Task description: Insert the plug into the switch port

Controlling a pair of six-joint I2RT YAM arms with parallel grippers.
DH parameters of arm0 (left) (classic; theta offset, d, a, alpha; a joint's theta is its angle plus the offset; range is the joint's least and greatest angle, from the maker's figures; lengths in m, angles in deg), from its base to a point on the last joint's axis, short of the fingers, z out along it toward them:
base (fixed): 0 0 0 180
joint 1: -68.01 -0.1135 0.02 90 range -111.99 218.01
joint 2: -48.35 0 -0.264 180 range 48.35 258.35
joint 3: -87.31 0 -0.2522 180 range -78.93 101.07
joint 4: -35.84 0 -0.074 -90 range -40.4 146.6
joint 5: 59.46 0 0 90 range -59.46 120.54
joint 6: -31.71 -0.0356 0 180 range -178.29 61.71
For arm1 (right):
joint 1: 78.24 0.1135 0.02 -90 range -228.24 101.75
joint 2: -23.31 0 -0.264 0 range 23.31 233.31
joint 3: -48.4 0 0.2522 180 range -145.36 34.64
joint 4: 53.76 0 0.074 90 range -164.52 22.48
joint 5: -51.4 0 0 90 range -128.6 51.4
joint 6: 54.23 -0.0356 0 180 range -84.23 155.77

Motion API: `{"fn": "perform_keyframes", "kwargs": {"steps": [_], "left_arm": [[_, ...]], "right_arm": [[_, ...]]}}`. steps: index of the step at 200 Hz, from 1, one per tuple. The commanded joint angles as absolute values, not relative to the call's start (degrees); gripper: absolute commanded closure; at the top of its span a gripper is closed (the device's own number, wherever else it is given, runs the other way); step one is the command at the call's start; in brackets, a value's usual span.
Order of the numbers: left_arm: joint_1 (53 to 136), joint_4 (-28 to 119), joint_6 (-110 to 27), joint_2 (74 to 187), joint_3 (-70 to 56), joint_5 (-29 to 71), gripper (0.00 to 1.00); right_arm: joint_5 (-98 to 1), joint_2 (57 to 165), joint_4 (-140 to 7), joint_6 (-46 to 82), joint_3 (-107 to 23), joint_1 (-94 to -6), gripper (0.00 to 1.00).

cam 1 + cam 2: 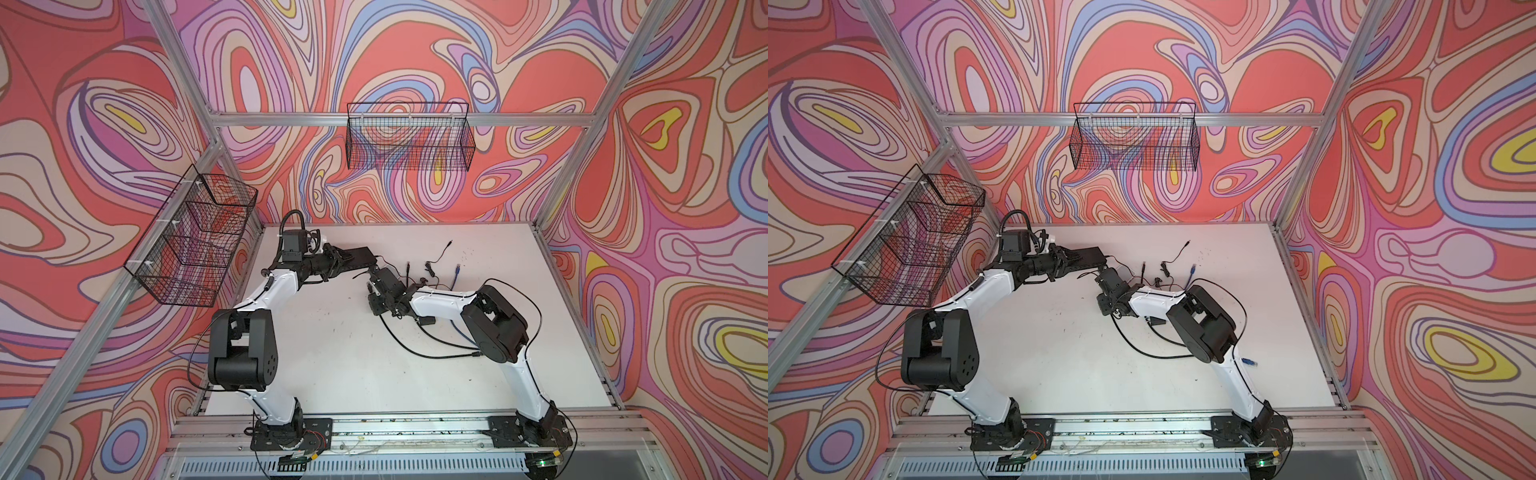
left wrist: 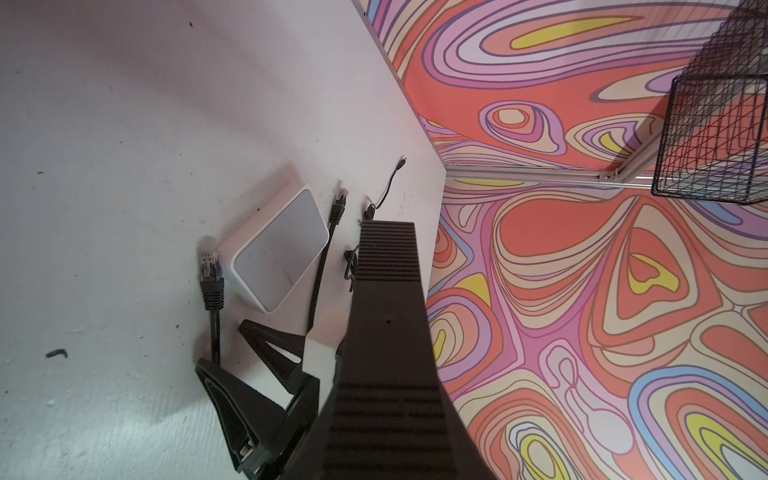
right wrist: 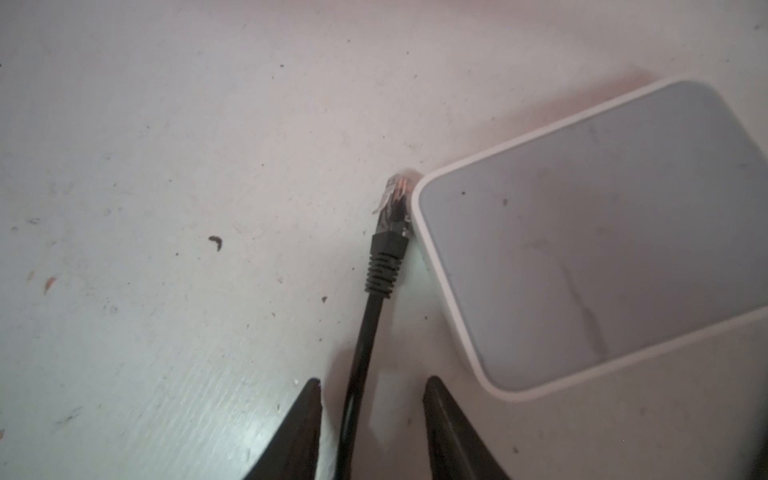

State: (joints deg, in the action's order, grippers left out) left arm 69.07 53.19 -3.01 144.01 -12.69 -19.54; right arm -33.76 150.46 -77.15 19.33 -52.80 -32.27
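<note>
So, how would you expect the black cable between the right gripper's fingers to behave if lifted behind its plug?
The black cable looks thin, probably floppy, so its plug may droop. The plug's clear latch looks fragile; pushing it against the switch could snag it.

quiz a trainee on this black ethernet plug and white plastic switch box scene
1. True or false: the black ethernet plug is seated in the white rectangular plastic switch box.
2. That plug's black cable runs between the fingers of: A left gripper; B right gripper; C neither.
3. Fill in: the left gripper's jaws are ____.
Key: 1 false, it lies beside the box's corner; 2 B; 3 partly open.
</note>
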Motion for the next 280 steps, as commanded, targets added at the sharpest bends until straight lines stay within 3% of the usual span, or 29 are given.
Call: {"fn": "perform_keyframes", "kwargs": {"steps": [1,197,262,280], "left_arm": [[69.1,52.6,-3.7,143.4,-12.9,-21.5,0.92],[68.7,53.5,-4.2,142.7,-12.8,-21.3,0.92],[68.7,53.2,-4.0,143.0,-12.8,-21.4,0.92],[68.6,53.1,-3.9,143.0,-12.8,-21.5,0.92]], "right_arm": [[-33.0,153.1,-74.7,16.8,-53.4,-33.7,0.59],[-36.4,156.8,-67.8,13.1,-52.2,-35.5,0.71],[-37.1,156.9,-67.5,12.9,-51.2,-35.5,0.86],[-37.8,156.6,-66.7,13.0,-50.2,-35.5,0.99]]}}
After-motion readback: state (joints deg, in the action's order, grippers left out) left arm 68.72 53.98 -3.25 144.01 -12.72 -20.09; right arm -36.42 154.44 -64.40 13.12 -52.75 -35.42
